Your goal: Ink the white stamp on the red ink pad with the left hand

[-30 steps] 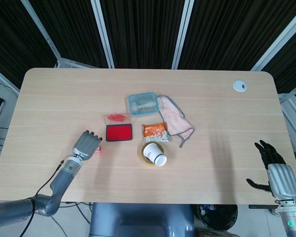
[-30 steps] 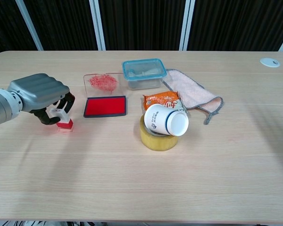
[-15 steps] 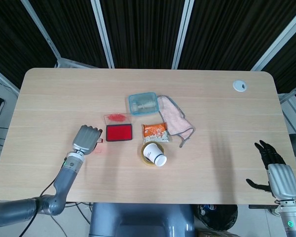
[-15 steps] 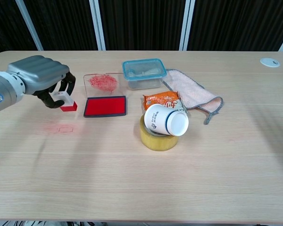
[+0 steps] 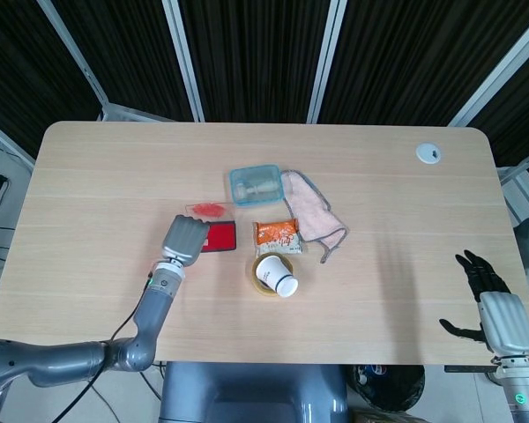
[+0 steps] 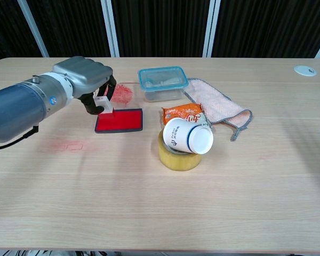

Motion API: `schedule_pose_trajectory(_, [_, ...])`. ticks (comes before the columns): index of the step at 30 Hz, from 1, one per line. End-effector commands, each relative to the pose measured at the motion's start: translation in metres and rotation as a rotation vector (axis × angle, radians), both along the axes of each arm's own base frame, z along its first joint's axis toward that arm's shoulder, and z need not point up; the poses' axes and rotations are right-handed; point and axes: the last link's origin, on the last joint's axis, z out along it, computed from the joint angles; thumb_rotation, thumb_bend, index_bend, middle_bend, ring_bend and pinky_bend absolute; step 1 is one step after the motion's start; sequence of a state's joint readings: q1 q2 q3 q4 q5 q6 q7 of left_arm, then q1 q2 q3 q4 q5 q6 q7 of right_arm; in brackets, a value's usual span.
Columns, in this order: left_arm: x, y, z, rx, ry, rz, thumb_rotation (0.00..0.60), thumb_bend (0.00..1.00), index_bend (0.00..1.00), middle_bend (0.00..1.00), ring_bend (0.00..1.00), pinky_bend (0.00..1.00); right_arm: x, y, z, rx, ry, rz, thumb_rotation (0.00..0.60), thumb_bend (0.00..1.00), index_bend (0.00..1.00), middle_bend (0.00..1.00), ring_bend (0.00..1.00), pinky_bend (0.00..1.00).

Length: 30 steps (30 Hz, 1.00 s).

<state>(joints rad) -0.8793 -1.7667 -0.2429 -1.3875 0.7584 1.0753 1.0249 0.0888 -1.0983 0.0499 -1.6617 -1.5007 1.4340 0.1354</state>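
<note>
Chest view | left hand (image 6: 88, 80) gripping white stamp (image 6: 102, 103) over red ink pad's (image 6: 122, 120) left end | right hand (image 5: 492, 300) resting spread, holding nothing | paper cup (image 6: 188, 135) printing unreadable

left hand (image 6: 85, 80) | fingers curled in a grip, arm extended; right hand (image 5: 494, 304) | fingers spread, holding nothing
</note>
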Motion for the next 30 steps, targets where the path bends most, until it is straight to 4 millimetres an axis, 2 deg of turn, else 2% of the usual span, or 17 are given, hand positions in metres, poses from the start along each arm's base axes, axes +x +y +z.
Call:
schedule_pose_trajectory(1, [0.01,0.006,-0.008,0.015,0.019,0.013,0.6,0.51,0.73,0.76,0.53,0.58,0.0,0.0,0.001,-0.002,-0.007,-0.004,0.6,0.15,0.0,0.0,0.0,0.18])
schedule_pose_trajectory(12, [0.023,0.017,-0.025,0.017,0.001,0.068,0.6,0.51,0.73,0.76,0.53,0.58,-0.001,-0.001,0.002,0.008,-0.022,-0.008,0.6,0.16,0.0,0.0,0.0,0.18])
schedule_pose_trajectory(30, [0.017,0.029,-0.028,-0.028,-0.002,0.056,0.6,0.51,0.74,0.76,0.54,0.58,-0.002,-0.001,0.003,0.008,-0.023,-0.012,0.6,0.16,0.0,0.0,0.0,0.19])
